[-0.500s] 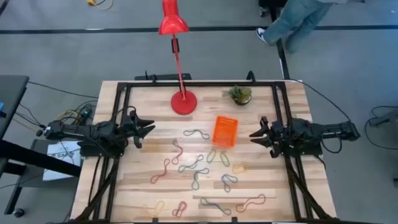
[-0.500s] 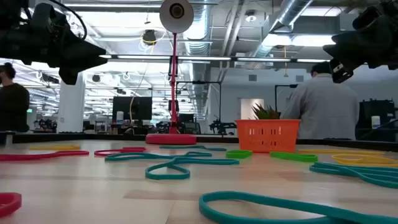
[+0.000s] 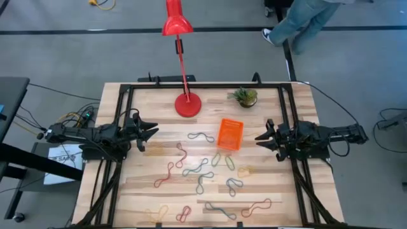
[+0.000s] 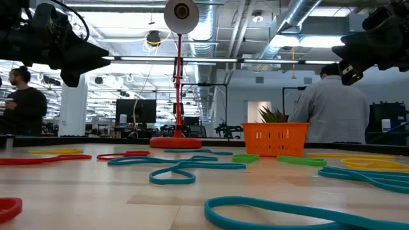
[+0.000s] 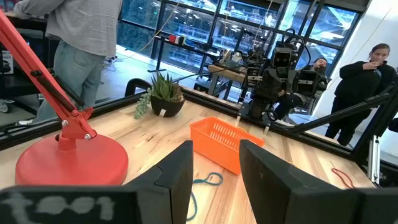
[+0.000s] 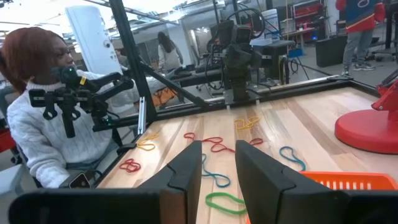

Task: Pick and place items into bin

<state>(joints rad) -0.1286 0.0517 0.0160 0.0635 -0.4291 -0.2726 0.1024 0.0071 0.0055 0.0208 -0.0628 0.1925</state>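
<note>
Orange bin [image 3: 229,134], low walls, coloured bands [image 3: 202,173] scattered beside

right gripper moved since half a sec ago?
No. In the high view the right gripper sits at the same spot beside the orange bin, open and empty.

The counter [image 3: 137,184] lies open between the two arms, strewn with flat bands [image 3: 202,174]. The orange bin [image 3: 229,134], potted plant [image 3: 245,96] and red lamp base [image 3: 187,104] stand toward the far edge.
</note>
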